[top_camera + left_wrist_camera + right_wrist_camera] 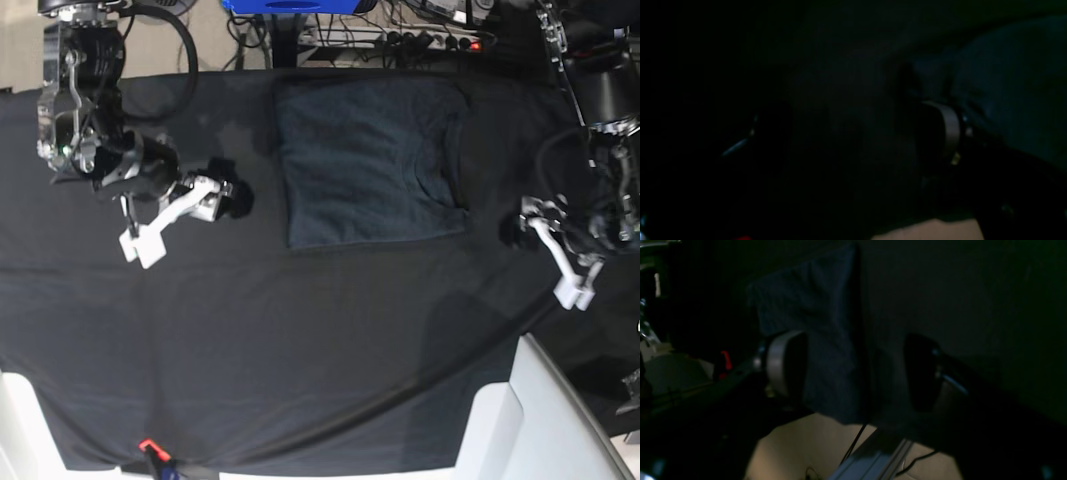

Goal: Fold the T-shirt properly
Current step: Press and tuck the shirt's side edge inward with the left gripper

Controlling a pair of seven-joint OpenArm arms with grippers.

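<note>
Lying folded between both open tools (150, 240) (565, 270), soft T-shirt (370, 160) likely drapes; grip edges.

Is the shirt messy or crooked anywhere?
Mostly neat. The T-shirt lies folded into a rough rectangle on the black cloth, slightly tilted. One crease runs near its right edge, and the bottom right corner bulges out a bit.
</note>
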